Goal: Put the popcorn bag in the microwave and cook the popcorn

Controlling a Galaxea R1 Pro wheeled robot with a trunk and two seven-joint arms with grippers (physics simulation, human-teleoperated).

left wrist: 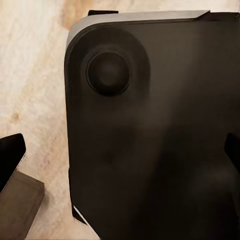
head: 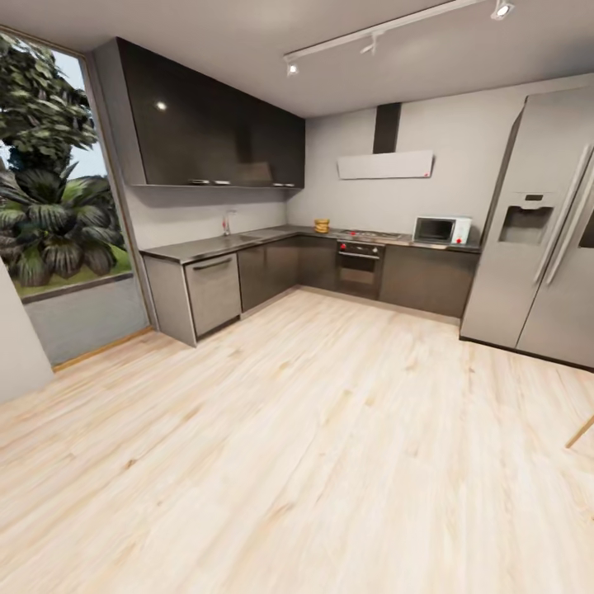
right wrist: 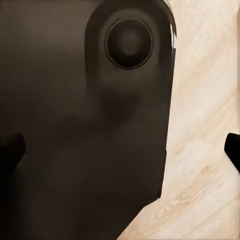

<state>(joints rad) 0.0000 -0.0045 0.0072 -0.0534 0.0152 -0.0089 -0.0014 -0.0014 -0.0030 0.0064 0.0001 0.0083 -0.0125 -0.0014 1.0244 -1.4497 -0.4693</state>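
I stand far back in the kitchen point(head: 297, 330), on the pale wood floor point(head: 297, 462), and everything I need lies well ahead of me across it. One L-shaped countertop point(head: 214, 246) runs from the window side along the left wall and then across the back wall to the fridge point(head: 536, 223). I count one fridge, one black oven point(head: 359, 268) under the hob, one microwave point(head: 441, 229) and one popcorn bag point(head: 322, 225).

The microwave sits on the counter's right end, just beside the fridge, so it lies ahead and to my right. The bag stands upright on the back stretch of the counter near the corner, just left of the hob, almost straight ahead and a shade to the right. Bag and microwave are apart, with the hob and oven between them. No popcorn bits can be made out at this range.

From here I judge neither arm nearer to the bag; the base must roll forward first.

Both wrist cameras look down on my own dark base point(left wrist: 150, 140) and the floor. My left gripper point(left wrist: 122, 155) shows dark fingertips point(left wrist: 10, 155) at opposite edges of its picture, spread wide with nothing held. My right gripper point(right wrist: 122, 150) is likewise spread wide and empty.
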